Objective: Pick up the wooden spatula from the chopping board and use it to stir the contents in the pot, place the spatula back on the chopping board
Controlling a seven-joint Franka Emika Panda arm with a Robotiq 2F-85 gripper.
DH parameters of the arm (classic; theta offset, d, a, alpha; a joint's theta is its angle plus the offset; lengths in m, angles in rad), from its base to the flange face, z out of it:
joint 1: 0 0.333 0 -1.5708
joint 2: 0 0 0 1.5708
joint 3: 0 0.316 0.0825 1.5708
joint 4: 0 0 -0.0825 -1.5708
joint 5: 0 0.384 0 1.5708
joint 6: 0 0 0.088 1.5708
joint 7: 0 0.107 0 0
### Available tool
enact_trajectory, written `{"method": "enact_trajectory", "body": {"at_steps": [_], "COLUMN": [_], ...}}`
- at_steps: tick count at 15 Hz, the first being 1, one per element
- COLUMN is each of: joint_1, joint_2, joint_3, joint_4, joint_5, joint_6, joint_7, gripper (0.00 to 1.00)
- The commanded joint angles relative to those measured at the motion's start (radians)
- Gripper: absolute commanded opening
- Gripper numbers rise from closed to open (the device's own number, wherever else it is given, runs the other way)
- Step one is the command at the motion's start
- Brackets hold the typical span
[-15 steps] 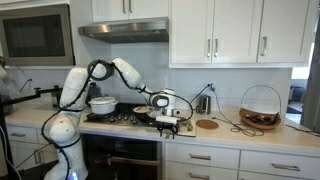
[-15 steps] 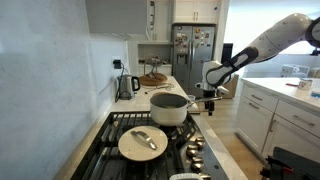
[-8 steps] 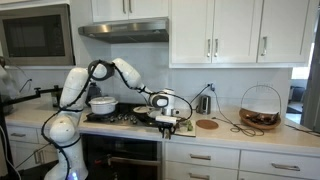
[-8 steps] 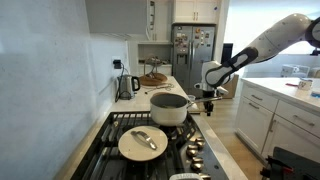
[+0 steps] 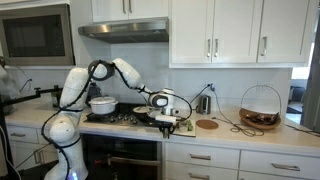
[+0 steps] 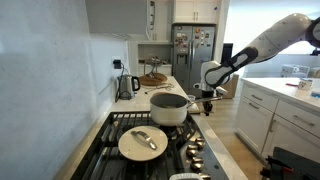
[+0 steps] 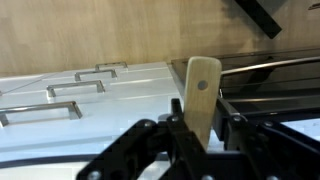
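The claw (image 7: 203, 128) grips the wooden spatula (image 7: 203, 82) — so slim a handle could swivel or slip out mid-carry

Pot on one side, open aisle on the other
The pot (image 6: 170, 108) stands close beside my gripper (image 6: 207, 99) and its spatula (image 7: 203, 88); the aisle (image 6: 226, 150) beyond is free.

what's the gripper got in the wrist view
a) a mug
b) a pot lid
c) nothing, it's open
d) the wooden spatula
d: in the wrist view the wooden spatula sits clamped between the fingers of the gripper, its flat end with a small hole sticking out past them.
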Motion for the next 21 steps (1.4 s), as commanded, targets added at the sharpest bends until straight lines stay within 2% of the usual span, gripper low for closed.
{"method": "enact_trajectory", "body": {"at_steps": [1,9,21], "joint_1": [-0.010,-0.014,-0.009], "joint_2": [-0.005,-0.018,-0.107], "joint_3": [0.013,0.015,0.013], "joint_4": [0.010,0.013,0.024], "joint_5": [-0.010,-0.002,0.002], "joint_6": [0.004,0.001,0.004], "joint_7": [0.025,0.023,0.011], "gripper": [0.06,0.07,0.07]}}
